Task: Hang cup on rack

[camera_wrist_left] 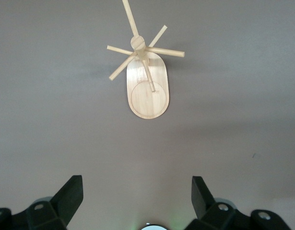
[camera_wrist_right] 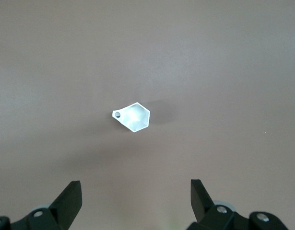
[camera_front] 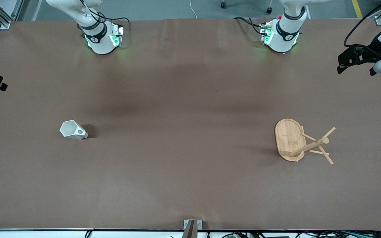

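While both arms wait raised, the white faceted cup (camera_front: 73, 130) stands upright on the brown table (camera_front: 184, 148) toward the right arm's end, well apart from the bamboo mug rack (camera_front: 293, 140). The left gripper (camera_wrist_left: 137, 191) hangs wide over the table near the rack; the right gripper (camera_wrist_right: 136, 192), equally wide, near the cup.

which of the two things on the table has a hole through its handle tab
The white cup, toward the right arm's end of the table; its flat tab has a round hole. The bamboo rack has pegs instead.
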### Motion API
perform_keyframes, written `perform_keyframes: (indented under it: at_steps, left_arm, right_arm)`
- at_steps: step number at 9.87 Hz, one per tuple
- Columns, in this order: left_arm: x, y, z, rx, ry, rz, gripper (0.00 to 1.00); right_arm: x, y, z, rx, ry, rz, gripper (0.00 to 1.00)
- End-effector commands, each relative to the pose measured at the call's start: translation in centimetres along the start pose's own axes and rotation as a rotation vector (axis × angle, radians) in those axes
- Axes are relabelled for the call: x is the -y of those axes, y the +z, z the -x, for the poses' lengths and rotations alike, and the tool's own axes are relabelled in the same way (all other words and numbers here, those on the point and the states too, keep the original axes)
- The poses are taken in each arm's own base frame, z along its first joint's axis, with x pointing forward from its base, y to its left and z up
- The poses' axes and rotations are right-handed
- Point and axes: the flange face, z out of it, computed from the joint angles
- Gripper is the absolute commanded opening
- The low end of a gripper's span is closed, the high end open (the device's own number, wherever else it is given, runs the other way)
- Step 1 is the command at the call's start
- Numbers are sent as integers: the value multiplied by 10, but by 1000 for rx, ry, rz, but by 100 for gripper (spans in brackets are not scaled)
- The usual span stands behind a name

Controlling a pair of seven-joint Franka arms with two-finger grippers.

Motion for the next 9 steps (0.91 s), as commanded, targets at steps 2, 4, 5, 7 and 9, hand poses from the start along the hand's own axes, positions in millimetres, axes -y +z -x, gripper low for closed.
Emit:
perform_keyframes:
  at_steps: [2, 4, 5, 7, 9]
  left_arm:
    - [-1, 9, -6, 32, 5, -13, 100]
    - [2, 13, -8, 38, 5, -12, 100]
    - [3, 13, -8, 39, 13, -7, 100]
    - [2, 15, -9, 43, 3, -1, 100]
    - [2, 15, -9, 43, 12, 1, 100]
  right_arm:
    - [-2, -1, 2, 2, -1, -5, 100]
    - [-2, -1, 2, 5, -1, -4, 100]
    - [-2, 0, 3, 12, -1, -6, 100]
    - [1, 29, 0, 55, -10, -2, 100]
    - [0, 106, -12, 53, -9, -2, 100]
